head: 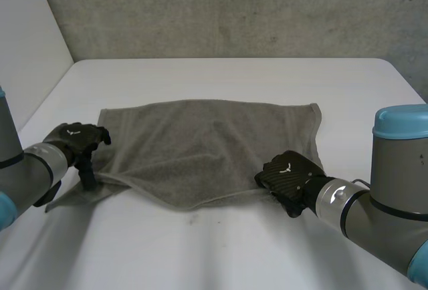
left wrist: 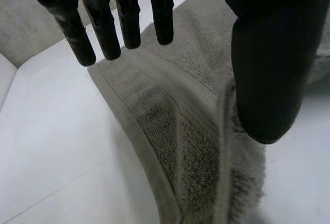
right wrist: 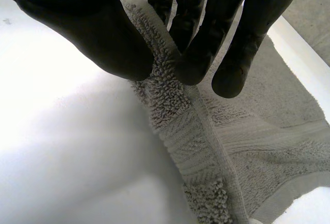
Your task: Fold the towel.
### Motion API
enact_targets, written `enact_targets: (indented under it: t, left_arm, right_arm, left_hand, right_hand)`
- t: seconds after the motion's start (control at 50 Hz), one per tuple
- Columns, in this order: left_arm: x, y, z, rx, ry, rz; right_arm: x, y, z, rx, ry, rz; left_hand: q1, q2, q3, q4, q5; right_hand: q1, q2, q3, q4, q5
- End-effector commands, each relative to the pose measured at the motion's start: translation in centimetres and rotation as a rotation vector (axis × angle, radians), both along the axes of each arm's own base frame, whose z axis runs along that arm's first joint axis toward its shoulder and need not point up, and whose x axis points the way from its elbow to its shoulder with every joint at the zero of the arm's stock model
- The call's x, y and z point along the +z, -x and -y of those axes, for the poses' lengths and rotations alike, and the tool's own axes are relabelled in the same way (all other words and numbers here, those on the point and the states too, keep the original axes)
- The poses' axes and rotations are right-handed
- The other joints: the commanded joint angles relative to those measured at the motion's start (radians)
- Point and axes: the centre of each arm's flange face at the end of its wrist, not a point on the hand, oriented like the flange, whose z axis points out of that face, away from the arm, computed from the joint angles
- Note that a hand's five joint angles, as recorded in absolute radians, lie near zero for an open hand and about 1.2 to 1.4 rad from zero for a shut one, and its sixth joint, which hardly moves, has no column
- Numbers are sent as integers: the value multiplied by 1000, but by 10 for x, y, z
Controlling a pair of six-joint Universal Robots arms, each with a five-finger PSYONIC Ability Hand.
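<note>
A grey towel point(head: 207, 143) lies spread on the white table point(head: 221, 250), its near edge rumpled and folded over a little. My left hand point(head: 77, 139) is over the towel's near left corner. In the left wrist view its fingers point(left wrist: 103, 22) are straight and stand apart from the thumb point(left wrist: 268, 64), while the towel point(left wrist: 196, 131) lies loose beneath them. My right hand point(head: 287, 178) is at the near right corner. There the thumb point(right wrist: 93, 33) and fingers pinch the towel's hemmed edge point(right wrist: 165, 74).
A grey wall runs along the table's far edge, and a white panel stands at the left. Bare table lies in front of the towel and beyond it.
</note>
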Motion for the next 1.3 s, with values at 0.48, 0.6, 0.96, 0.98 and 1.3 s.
enact_targets:
  t: [0.48,0.6,0.96,0.98,1.3]
  left_arm:
    - [-35,-5,-24,8,-72,18]
    - [-15,-5,-17,16,28,-5]
    - [-3,1,-20,10,67,-39]
    - [-2,1,-19,10,72,-39]
    - [20,3,0,16,140,-59]
  right_arm:
    - [-2,-1,7,-52,-25,50]
    - [-3,8,18,-138,-90,110]
    - [4,52,40,-372,-162,206]
    - [-1,55,36,-378,-184,200]
    - [-16,82,1,-403,-183,159]
  left_hand:
    - [1023,1021,1022,1022,1021]
    - [1023,1021,1022,1022,1021]
    - [1023,1021,1022,1022,1021]
    - [1023,1021,1022,1022,1021]
    - [1023,1021,1022,1022,1021]
  right_hand:
    - [78,82,57,57,48]
    - [-187,-183,-208,-208,-216]
    - [-599,-595,-620,-620,-629]
    - [-602,-598,-623,-623,-632]
    - [-655,-651,-676,-676,-684]
